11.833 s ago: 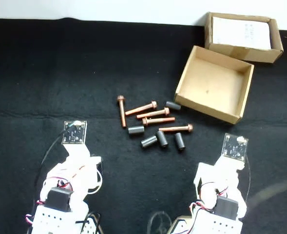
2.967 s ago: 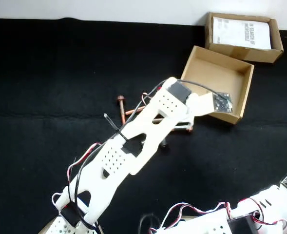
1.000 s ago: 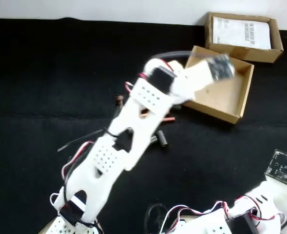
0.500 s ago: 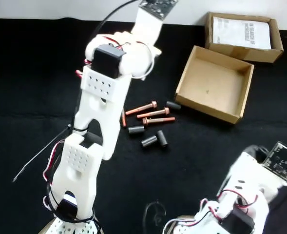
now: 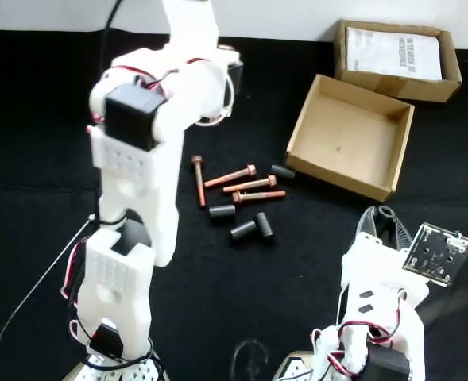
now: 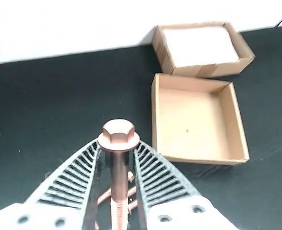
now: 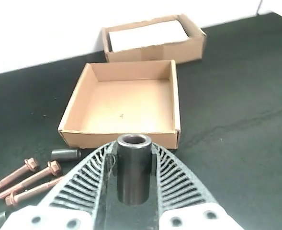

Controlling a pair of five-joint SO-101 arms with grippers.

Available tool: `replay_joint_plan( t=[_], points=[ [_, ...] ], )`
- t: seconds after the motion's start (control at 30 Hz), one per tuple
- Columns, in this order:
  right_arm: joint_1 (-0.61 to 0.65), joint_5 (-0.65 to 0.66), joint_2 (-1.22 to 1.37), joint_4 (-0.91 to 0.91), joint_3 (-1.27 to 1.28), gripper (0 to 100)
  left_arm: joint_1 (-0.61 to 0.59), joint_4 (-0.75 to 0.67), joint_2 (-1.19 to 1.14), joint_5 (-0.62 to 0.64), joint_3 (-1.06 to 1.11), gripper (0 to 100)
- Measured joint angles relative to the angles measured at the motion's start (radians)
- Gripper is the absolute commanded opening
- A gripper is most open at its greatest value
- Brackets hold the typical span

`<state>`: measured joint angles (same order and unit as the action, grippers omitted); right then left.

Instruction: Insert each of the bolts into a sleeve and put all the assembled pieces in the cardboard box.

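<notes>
My left gripper (image 6: 118,143) is shut on a copper bolt (image 6: 118,167), hex head up between the fingertips; its arm (image 5: 150,143) stands raised over the table's left. My right gripper (image 7: 133,143) is shut on a dark sleeve (image 7: 132,168), held upright with its bore showing; in the high view this gripper (image 5: 380,222) is near the front right. Several copper bolts (image 5: 245,184) and several dark sleeves (image 5: 243,230) lie loose mid-table. The open cardboard box (image 5: 351,136) stands empty to their right, beyond the right gripper.
A second cardboard box (image 5: 396,59) with a white paper in it stands behind the open box, at the back right. One sleeve (image 5: 282,171) lies close to the open box's near wall. Black cloth covers the table (image 5: 43,159).
The left arm has swung away from the open box, up and to the left, carrying the bolt. The right arm has risen and turned inward with the sleeve in its fingers.
</notes>
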<state>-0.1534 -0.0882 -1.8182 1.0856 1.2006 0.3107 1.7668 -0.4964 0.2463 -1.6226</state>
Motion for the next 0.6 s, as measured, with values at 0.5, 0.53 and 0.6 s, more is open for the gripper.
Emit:
replay_joint_plan(
  t=[0.5, 0.53, 0.6],
  points=[
    [0.184, 0.000, -0.002, -0.083, -0.060, 0.7, 0.032, 0.005, 0.692, 0.002, 0.727, 1],
    [0.184, 0.000, -0.002, -0.084, -0.060, 0.7, 0.046, 0.003, 0.746, 0.002, 0.824, 1],
    [0.184, 0.000, -0.002, -0.084, -0.060, 0.7, 0.057, -0.034, 0.838, 0.002, 0.997, 1]
  ],
)
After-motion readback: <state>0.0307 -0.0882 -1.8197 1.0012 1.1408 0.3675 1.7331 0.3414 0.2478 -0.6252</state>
